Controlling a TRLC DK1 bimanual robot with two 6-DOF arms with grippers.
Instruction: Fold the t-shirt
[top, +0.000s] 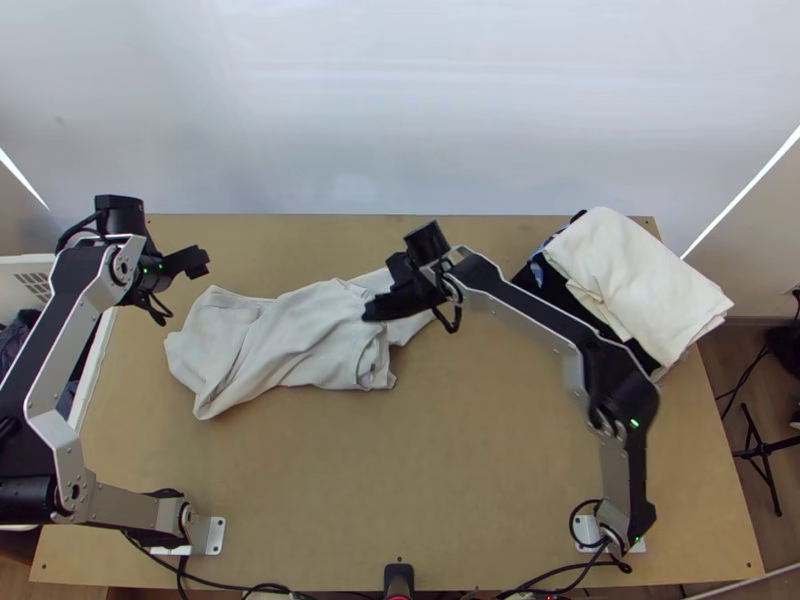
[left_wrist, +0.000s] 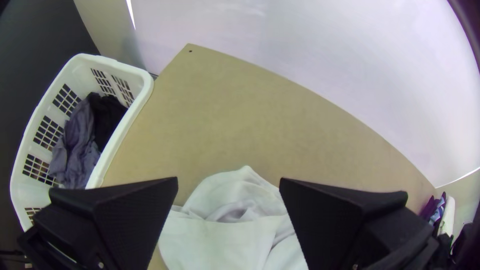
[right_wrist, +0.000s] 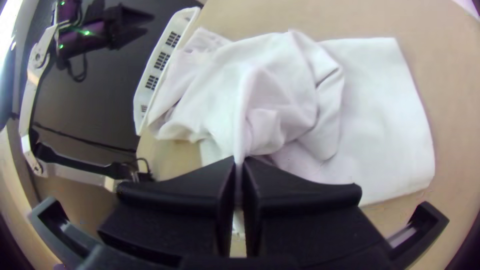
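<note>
Left of the top view's middle, a bunched t-shirt (top: 300, 335), long sideways, its left end (top: 200, 340) just below the left gripper (top: 207, 262); in the left wrist view, fingers (left_wrist: 135, 210) wide apart; in the right, cloth pinched by the right gripper (right_wrist: 239, 159).

The white t-shirt (top: 300, 335) — bunched and creased, one end flatter — lies on the table (top: 480, 480), left to middle.

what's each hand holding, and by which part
The right hand pinches the white t-shirt by a raised fold; which part of the garment cannot be told. The left hand, open, holds nothing.
</note>
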